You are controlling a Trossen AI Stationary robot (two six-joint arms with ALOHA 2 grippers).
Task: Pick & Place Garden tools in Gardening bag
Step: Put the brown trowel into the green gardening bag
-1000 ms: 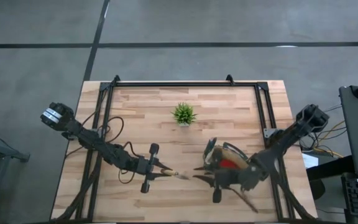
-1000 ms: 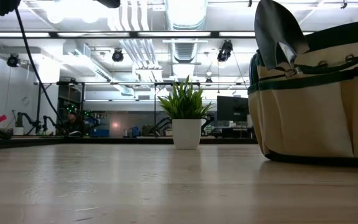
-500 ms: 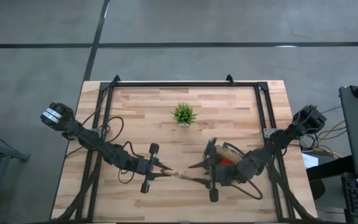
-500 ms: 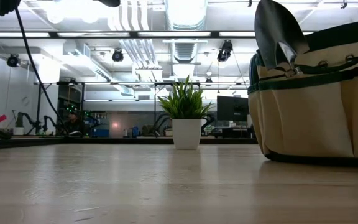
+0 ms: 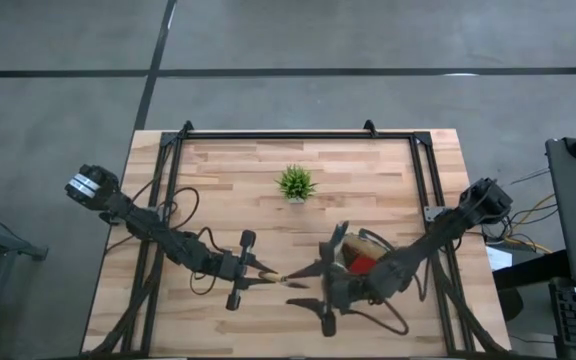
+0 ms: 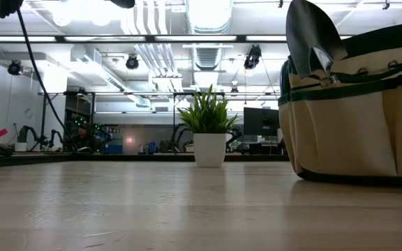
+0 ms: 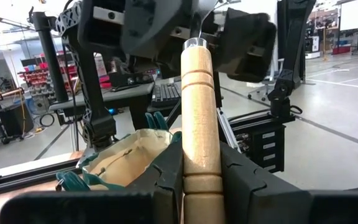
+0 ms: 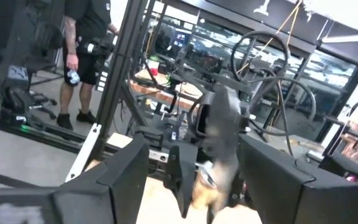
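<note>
On the worktop [image 5: 388,170] in the high view, the potted plant [image 5: 295,183] stands at upper centre. The gardening bag [image 5: 360,256] sits lower right of centre, with a trowel [image 6: 311,35] standing in it. The left gripper [image 5: 256,270] lies lower left of centre, its trowel handle [image 7: 199,118] pointing toward the right gripper [image 5: 313,285], which is just left of the bag.

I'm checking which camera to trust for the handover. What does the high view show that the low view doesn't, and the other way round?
Only the high view shows both arms: the left gripper shut on a wooden-handled trowel, with the right gripper meeting it beside the bag. Only the low view shows a trowel blade standing up out of the bag, plus the room behind. Both show the gardening bag and the potted plant.
</note>
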